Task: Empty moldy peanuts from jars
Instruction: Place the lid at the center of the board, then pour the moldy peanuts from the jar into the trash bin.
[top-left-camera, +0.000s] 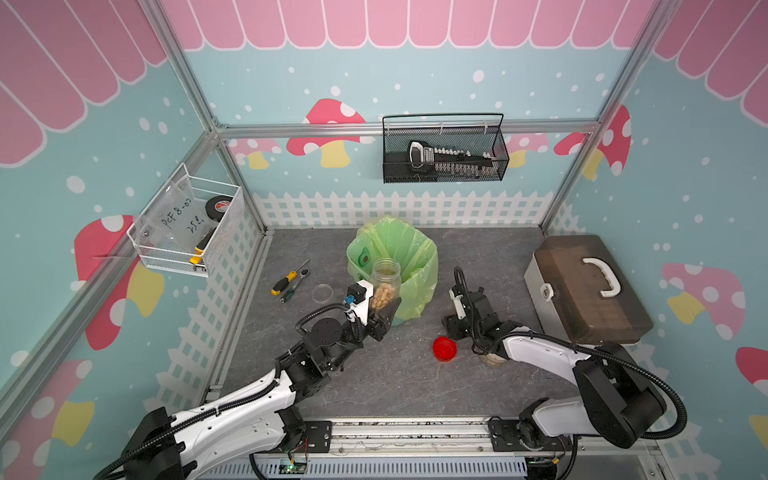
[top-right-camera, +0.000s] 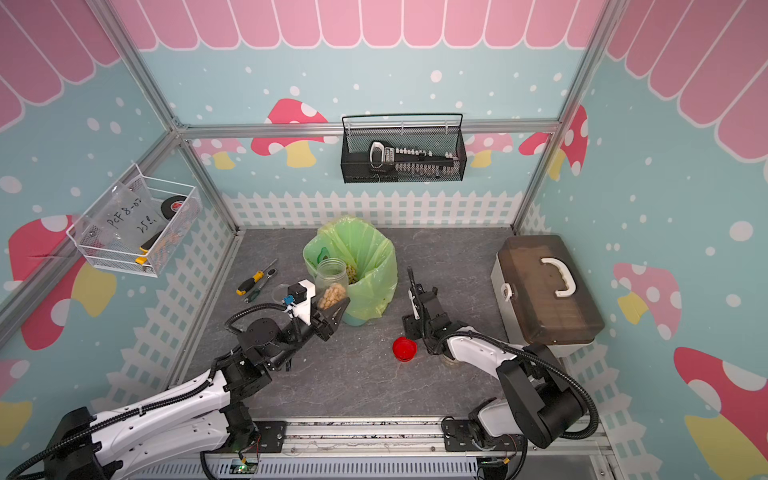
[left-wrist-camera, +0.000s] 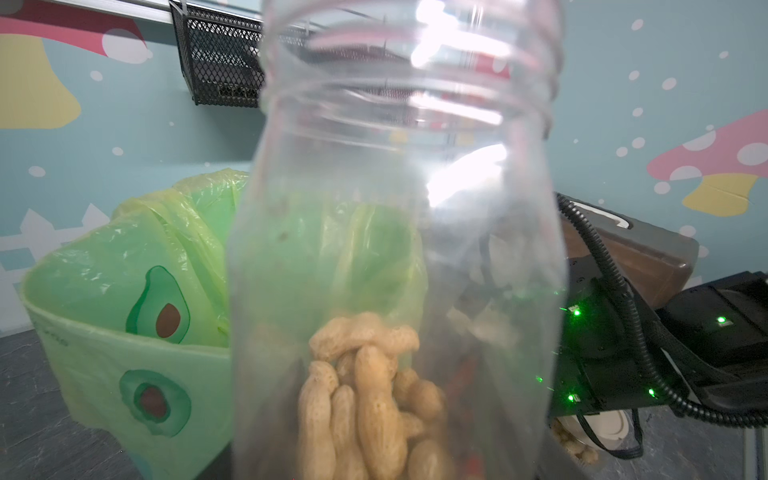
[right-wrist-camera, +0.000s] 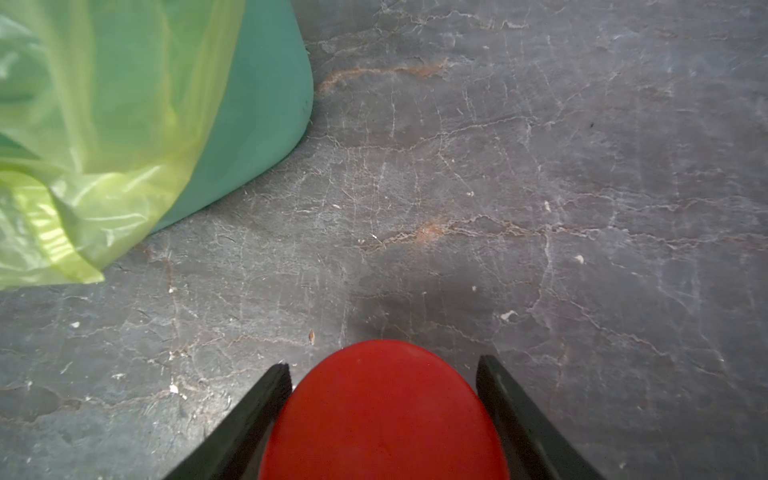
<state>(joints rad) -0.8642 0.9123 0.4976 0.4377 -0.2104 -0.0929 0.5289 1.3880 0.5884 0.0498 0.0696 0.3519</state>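
Grasping 1 clear round plastic jar (top-left-camera: 386, 276) of tan moldy peanuts (top-left-camera: 382, 296) upright: left gripper (top-left-camera: 382, 310), both top views. Left wrist: green-bagged bin (left-wrist-camera: 83, 357) just beyond jar. Right wrist: right gripper (right-wrist-camera: 384, 361) released astride red round lid (right-wrist-camera: 384, 415).

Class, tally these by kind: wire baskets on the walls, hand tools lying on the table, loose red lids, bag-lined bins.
Wire baskets: 2
Hand tools: 2
Red lids: 2
Bag-lined bins: 1
Total: 7
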